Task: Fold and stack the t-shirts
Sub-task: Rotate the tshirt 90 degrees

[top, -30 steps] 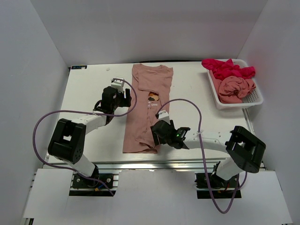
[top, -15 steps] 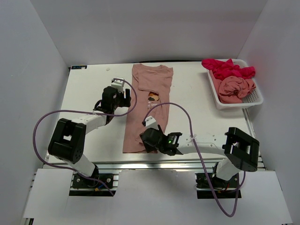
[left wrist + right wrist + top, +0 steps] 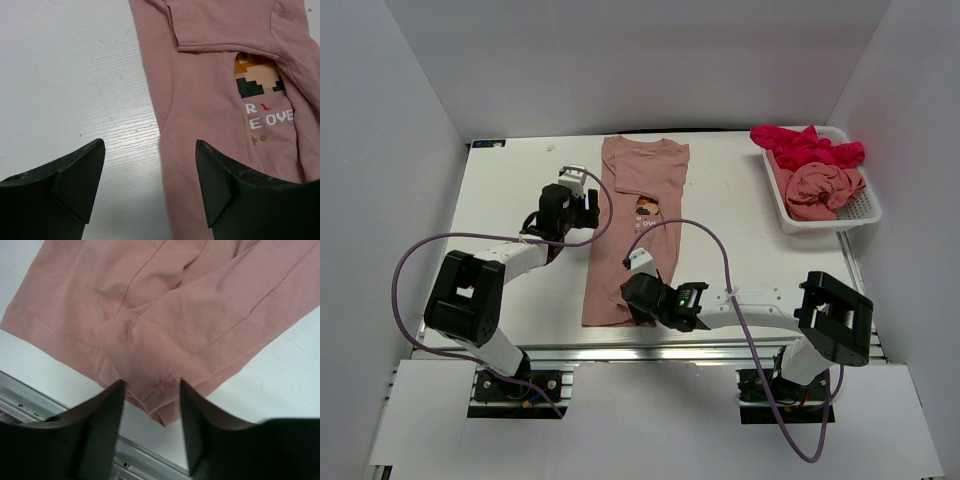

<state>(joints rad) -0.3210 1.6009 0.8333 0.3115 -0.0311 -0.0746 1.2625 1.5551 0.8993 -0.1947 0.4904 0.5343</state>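
One salmon-pink t-shirt [image 3: 638, 200] lies flat mid-table, sides already folded in, long axis running far-to-near: collar at the far edge, hem at the near edge by the arm bases; the other t-shirts [image 3: 815, 165] sit bunched in the white basket [image 3: 825, 223] at far right. Nearer the hem is the right gripper [image 3: 150, 390], jaws apart astride the near-right hem corner, cloth between them but not visibly pinched, while the left gripper [image 3: 150, 147] hangs wide apart over the shirt's left edge approx mid-length, holding nothing. Likely next: hem travels along that axis toward the collar, so the right arm leads.
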